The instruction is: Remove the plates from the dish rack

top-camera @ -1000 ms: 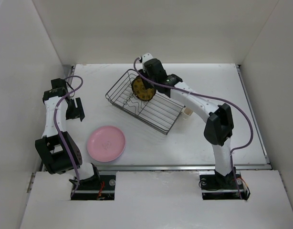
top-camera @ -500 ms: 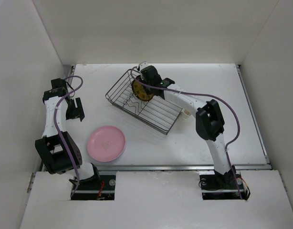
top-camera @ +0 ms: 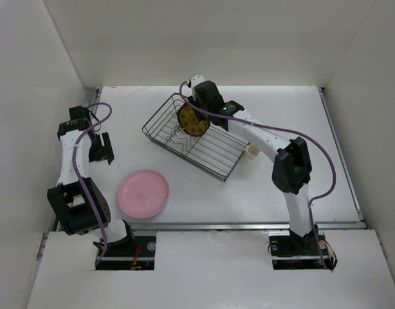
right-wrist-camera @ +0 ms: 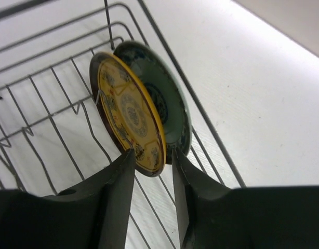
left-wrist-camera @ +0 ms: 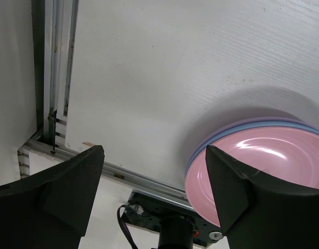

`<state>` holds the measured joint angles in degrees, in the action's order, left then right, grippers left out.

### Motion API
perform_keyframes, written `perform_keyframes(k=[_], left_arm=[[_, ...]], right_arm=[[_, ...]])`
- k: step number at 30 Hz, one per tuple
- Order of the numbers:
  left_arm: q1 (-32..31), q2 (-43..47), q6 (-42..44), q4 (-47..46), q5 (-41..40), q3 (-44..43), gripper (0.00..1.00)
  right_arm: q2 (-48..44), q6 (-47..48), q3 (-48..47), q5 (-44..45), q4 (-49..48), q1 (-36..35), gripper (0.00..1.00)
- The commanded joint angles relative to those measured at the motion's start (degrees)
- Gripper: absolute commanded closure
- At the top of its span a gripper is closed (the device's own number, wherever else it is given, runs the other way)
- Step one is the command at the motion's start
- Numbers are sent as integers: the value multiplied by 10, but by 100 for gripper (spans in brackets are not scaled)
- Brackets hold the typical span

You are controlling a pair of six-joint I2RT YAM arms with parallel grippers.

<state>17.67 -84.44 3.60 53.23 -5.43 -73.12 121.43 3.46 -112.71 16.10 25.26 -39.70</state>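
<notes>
The dark wire dish rack [top-camera: 204, 154] lies slantwise at the table's middle. A mustard-yellow patterned plate [top-camera: 190, 120] stands upright in its far end, with a dark teal plate [right-wrist-camera: 167, 98] just behind it. My right gripper [top-camera: 196, 109] is over them. In the right wrist view it [right-wrist-camera: 151, 153] is open, its jaws straddling the lower rim of the yellow plate [right-wrist-camera: 129, 111]. A pink plate [top-camera: 143, 193] lies on the table at front left, stacked on blue and lavender ones [left-wrist-camera: 242, 128]. My left gripper [top-camera: 102, 148] is open and empty, left of the stack.
A small cream cup [top-camera: 252, 152] sits at the rack's right end. White walls close in the table on three sides. A metal rail [left-wrist-camera: 128, 174] runs along the table's near edge, close to the stacked plates.
My right arm's elbow swung left and came back to where it was; its gripper stayed at the yellow plate. The left arm and the pink plate have not moved.
</notes>
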Motion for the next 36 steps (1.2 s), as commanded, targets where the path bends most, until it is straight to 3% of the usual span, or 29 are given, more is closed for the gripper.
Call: perform_keyframes(k=[1,17,22,24,27,36], left_arm=[[-3,7,1,13,-6,-7,23],[-3,7,6,13,-12,-2,23],[-3,7,6,13,-12,3,23],[-3,7,6,13,-12,3,23],[-3,7,6,13,-12,3,23],[-3,7,6,13,-12,-2,23]], right_arm=[[-44,2,-1,8,-29,3,58],[53,-26,-37,-4,-29,15,58],[60,-26,-37,-16,-19,15,71],[55,-26,-37,-16,-19,15,86],[34,-26,-27,8,-24,15,100],[-62,-8,-6,48,-50,15,100]])
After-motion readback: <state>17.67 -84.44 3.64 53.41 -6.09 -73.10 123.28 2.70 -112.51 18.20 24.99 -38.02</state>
